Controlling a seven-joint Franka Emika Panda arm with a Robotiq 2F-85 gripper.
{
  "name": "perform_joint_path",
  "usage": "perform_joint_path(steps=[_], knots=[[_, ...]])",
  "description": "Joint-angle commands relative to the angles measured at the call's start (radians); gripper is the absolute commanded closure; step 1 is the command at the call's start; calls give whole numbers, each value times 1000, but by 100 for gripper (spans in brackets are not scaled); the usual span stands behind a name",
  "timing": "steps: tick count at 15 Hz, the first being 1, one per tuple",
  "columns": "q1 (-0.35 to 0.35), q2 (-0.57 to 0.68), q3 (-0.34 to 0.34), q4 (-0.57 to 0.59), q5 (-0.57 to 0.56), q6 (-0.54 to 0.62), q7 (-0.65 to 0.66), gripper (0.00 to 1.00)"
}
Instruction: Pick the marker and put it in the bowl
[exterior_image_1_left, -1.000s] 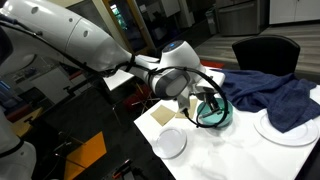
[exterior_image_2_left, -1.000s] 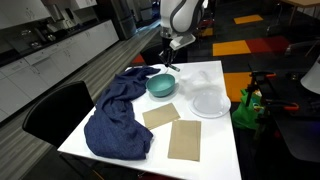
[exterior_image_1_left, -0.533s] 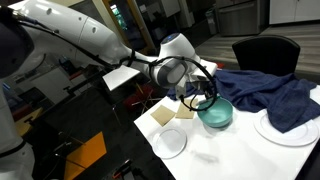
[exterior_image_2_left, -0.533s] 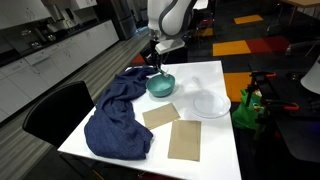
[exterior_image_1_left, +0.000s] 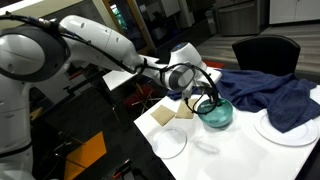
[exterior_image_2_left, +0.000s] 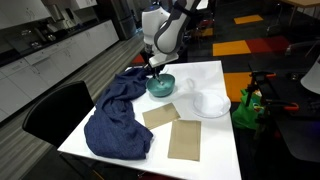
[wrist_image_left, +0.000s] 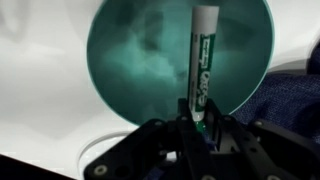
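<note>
Over bowl (wrist_image_left: 125, 75), marker (wrist_image_left: 202, 65) held btwn claw (wrist_image_left: 199, 128) tips

Arm (exterior_image_1_left: 95, 38) outstretched, wrist (exterior_image_1_left: 178, 76) angled downward, gripper (wrist_image_left: 197, 130) tight around marker (wrist_image_left: 202, 60).

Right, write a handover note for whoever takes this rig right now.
Gripper: shut on the marker, gripping one end.
Marker: held over the teal bowl, not yet released. I cannot tell whether its tip touches the bowl.
Bowl: in an exterior view it sits next to the blue cloth.
Done: the pick.
Left: open the fingers so the marker drops in, then withdraw.
</note>
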Motion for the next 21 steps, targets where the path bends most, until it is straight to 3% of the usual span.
perform_joint_path(steps=[1,8,13,21], knots=[[40,36,-42,48,-29,-42,73,55],[55,-1,-58,3,-39,-6,83,2],[52,-120,-61,-119,-80,19,42,0],[114,-360,-178,-436,-291,193,84,0]])
